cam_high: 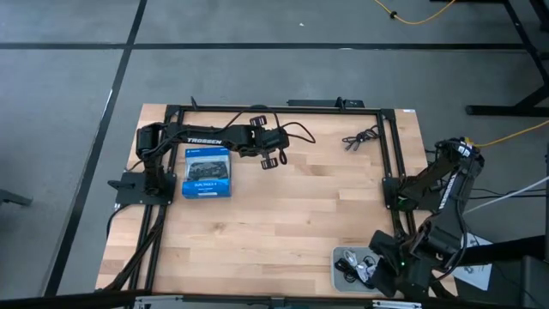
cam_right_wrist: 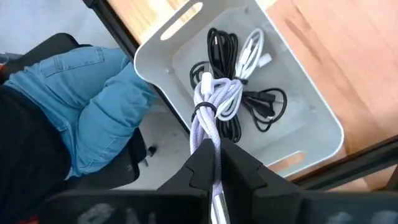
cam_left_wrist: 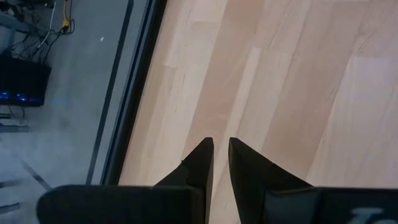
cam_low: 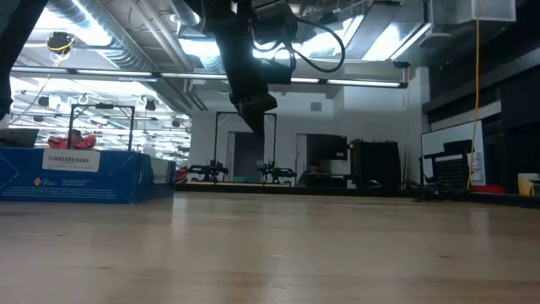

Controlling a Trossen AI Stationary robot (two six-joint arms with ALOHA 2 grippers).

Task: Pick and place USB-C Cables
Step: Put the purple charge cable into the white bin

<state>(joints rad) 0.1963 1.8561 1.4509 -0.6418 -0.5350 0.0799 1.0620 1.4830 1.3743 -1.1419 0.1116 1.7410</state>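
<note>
Pinched between the right gripper's (cam_right_wrist: pixel 214 163) fingers, a pale USB-C cable (cam_right_wrist: pixel 214 102) hangs over the white tray (cam_right_wrist: pixel 311 112) at the desk's near right corner, awaiting release, while the left gripper (cam_high: pixel 273 160), nearly closed and empty, waits near the far edge.

Robotics lab; exposed ceiling ducts (cam_low: pixel 126 51), framed workbench (cam_high: pixel 283 232).

Seen level across the wooden counter (cam_low: pixel 270 253), the left arm's gripper (cam_low: pixel 256 114) hangs from above, well clear of the surface with its jaws pointing down, while a blue box (cam_low: pixel 76 175) stands at the far left edge against the bright room behind.
</note>
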